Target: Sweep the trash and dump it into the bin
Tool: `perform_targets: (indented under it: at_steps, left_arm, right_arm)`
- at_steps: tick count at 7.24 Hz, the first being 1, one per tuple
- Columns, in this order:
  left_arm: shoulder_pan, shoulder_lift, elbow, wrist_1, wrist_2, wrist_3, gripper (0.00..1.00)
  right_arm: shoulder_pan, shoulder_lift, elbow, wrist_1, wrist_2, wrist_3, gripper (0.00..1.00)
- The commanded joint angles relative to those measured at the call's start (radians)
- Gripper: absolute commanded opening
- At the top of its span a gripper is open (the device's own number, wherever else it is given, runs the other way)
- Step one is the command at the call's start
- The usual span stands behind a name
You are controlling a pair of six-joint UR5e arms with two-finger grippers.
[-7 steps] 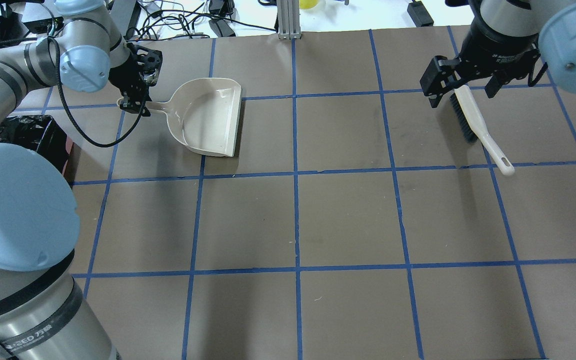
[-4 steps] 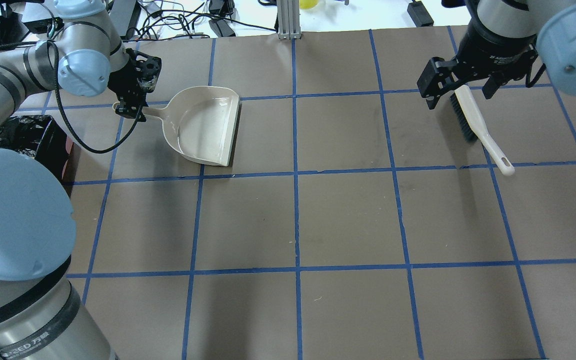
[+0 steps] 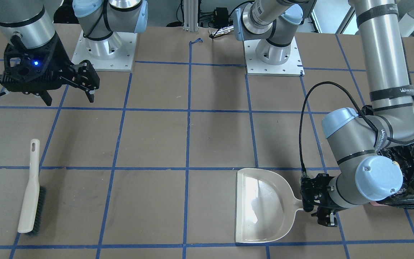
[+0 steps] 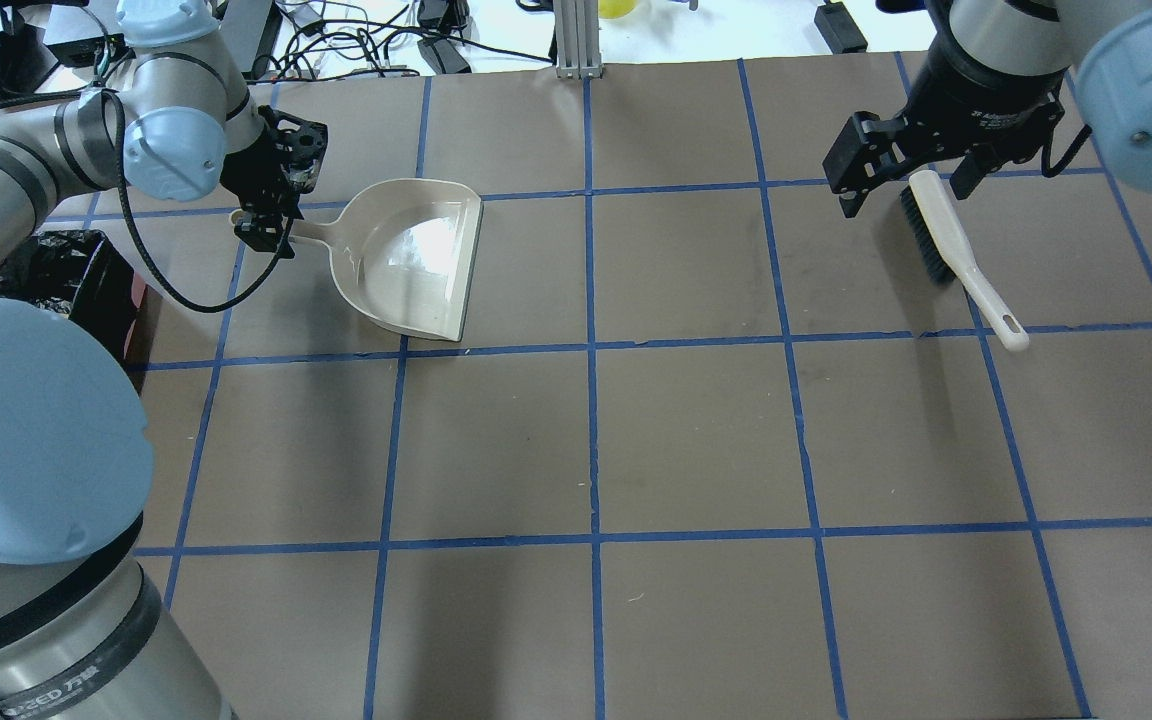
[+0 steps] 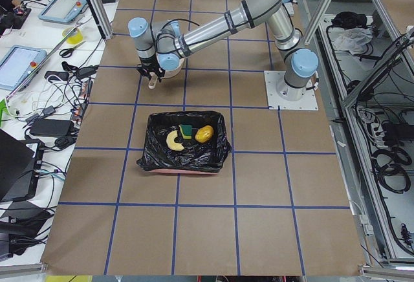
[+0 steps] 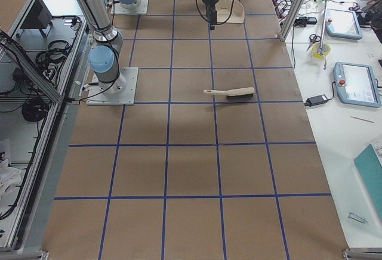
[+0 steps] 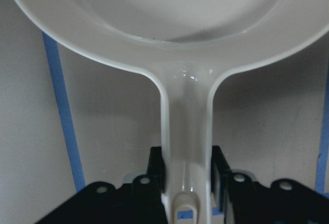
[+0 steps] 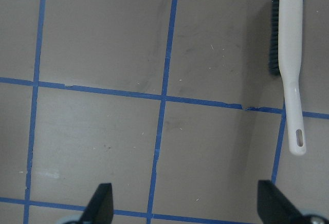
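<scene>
The left gripper (image 7: 186, 178) had its jaws closed narrowly on the handle (image 7: 186, 116) of the dustpan (image 4: 416, 255), one finger on each flank of the handle near its end; directly ahead of the jaws the pan lay empty, and whether its lip touched the table (image 4: 696, 430) could not be told; behind the jaws and apart from them stood the bin (image 5: 155, 159), with the trash (image 5: 187, 136) inside it. The step in hand was judged to be setting the pan down: lower until the base sits flat; open fully; retreat straight back along the handle so that no finger drags it. The right gripper (image 3: 69, 96) hung with jaws wide and empty; the brush (image 8: 289, 54) lay on the table ahead of them, apart.
</scene>
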Motion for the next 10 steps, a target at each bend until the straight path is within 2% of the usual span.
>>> perform_targets:
  at_steps: [1, 6, 7, 10]
  left_arm:
    - [0.0, 0.049, 0.009, -0.071, -0.007, -0.063, 1.0]
    - [0.0, 0.405, -0.005, -0.469, -0.013, -0.478, 1.0]
    - [-0.002, 0.456, -0.012, -0.501, -0.01, -0.594, 1.0]
    - [0.005, 0.629, -0.178, -0.523, 0.0, -0.814, 1.0]
  right_arm:
    - [0.0, -0.001, 0.002, 0.001, -0.004, 0.0, 1.0]
    - [0.0, -0.007, 0.005, 0.001, -0.039, 0.0, 1.0]
    - [0.0, -0.006, 0.005, 0.0, -0.041, 0.0, 1.0]
    - [0.0, -0.013, 0.025, 0.0, -0.045, 0.0, 1.0]
